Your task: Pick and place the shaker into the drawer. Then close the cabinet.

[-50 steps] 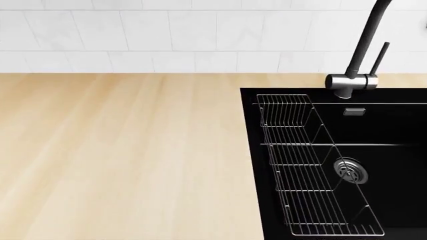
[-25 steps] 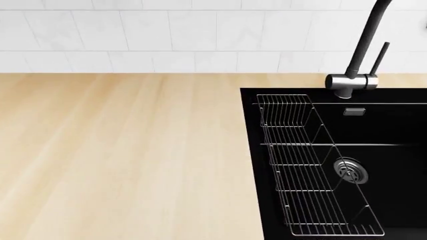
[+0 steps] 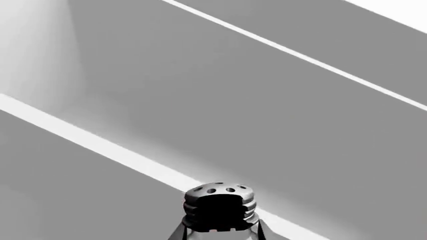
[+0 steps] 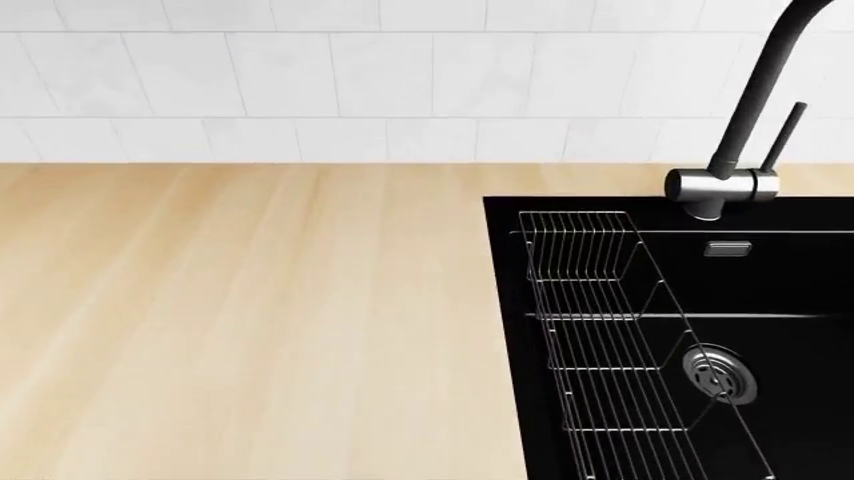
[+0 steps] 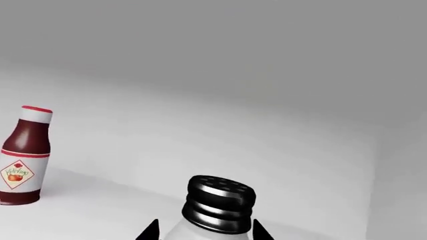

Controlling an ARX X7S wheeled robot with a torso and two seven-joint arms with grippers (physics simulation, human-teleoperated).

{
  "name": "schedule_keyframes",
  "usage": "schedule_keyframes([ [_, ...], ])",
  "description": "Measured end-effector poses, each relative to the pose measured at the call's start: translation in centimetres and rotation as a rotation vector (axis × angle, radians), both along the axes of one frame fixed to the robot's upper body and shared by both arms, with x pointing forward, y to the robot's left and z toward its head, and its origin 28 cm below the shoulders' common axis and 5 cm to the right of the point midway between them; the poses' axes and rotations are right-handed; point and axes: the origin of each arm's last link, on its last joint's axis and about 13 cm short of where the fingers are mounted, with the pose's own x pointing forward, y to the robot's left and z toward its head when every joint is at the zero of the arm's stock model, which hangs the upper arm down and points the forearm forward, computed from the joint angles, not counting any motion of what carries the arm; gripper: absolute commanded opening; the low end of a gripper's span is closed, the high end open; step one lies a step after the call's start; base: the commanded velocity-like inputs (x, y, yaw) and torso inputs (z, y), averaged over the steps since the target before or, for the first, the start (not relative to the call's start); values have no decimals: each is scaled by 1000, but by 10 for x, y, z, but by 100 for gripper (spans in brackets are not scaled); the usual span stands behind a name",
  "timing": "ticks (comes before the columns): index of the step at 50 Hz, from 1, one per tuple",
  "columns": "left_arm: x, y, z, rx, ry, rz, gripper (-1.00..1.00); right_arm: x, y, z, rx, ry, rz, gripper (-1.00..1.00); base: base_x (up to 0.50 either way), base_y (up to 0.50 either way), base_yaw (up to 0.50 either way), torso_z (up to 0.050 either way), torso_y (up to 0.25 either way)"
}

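The left wrist view shows the shaker [image 3: 220, 210], its grey ribbed cap pierced with holes, cut off by the picture's edge, before grey and white cabinet panels. Whether the left tool grips it cannot be told; only the tool's dark tips show at the bottom edge. In the right wrist view a black-capped bottle [image 5: 219, 206] sits between two dark tips of the right tool [image 5: 204, 231], whose hold is unclear, with a ketchup bottle [image 5: 23, 157] standing upright well apart. The head view shows neither arm, only the wooden bench [image 4: 240, 320], black sink [image 4: 507, 330], wire rack [image 4: 614, 340] and faucet [image 4: 754, 120].
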Motion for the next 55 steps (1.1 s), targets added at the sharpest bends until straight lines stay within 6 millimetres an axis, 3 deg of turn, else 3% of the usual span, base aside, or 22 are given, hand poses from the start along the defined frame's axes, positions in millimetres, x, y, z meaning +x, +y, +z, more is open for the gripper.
schedule_keyframes([
  [15,7,0,-4,9,27,-1,-100,3,1,1,5,-35,-42,-100,3,0,1,0,0],
  [20,9,-1,-5,15,36,-3,-100,-7,3,17,-32,-107,-62,-100,0,0,0,0,0],
  [30,10,-2,-8,21,46,-5,-100,-46,16,57,-112,-286,-42,-100,0,0,0,0,0],
  [41,13,-3,-13,26,60,-6,-100,-65,23,65,-147,-365,-30,-100,-480,-1,0,0,0],
  [55,15,-4,-19,34,68,-4,-100,-72,29,62,-163,-383,-6,-100,-500,-1,0,0,0],
])
